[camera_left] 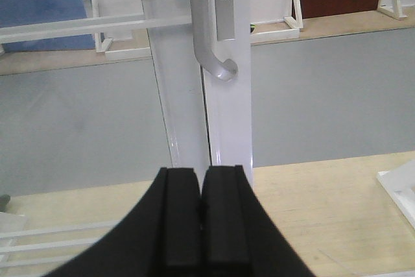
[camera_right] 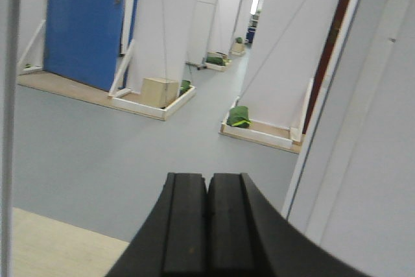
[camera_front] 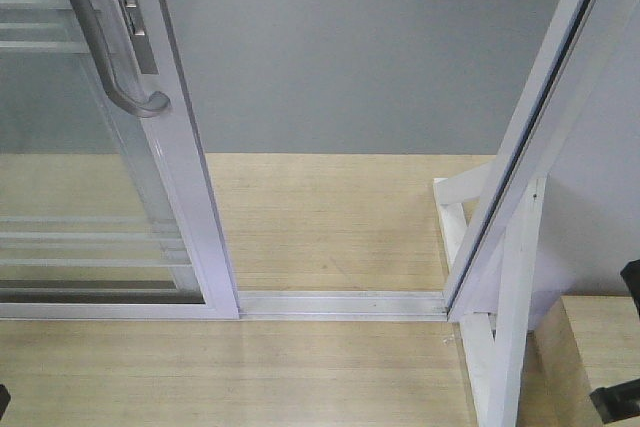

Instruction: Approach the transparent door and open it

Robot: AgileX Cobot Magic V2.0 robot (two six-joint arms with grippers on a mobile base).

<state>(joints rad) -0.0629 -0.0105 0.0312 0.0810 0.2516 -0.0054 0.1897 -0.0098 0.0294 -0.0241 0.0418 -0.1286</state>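
Observation:
The transparent door [camera_front: 90, 187] stands at the left of the front view, clear glass with thin white bars in a white frame. Its long grey bar handle [camera_front: 110, 57] ends in a curved tip. A gap lies between the door's edge and the slanted frame post [camera_front: 530, 137] on the right. In the left wrist view my left gripper [camera_left: 201, 180] is shut and empty, just in front of the door's white edge stile [camera_left: 227, 115] and below the handle [camera_left: 204, 37]. My right gripper [camera_right: 207, 183] is also shut and empty, facing through the gap over grey floor.
A white floor track [camera_front: 340, 302] runs across the gap. White braces [camera_front: 510, 347] stand at the right post's foot. Beyond are grey floor, white partition walls, a blue door [camera_right: 87, 24], a cardboard box [camera_right: 160, 90] and a green object [camera_right: 238, 116].

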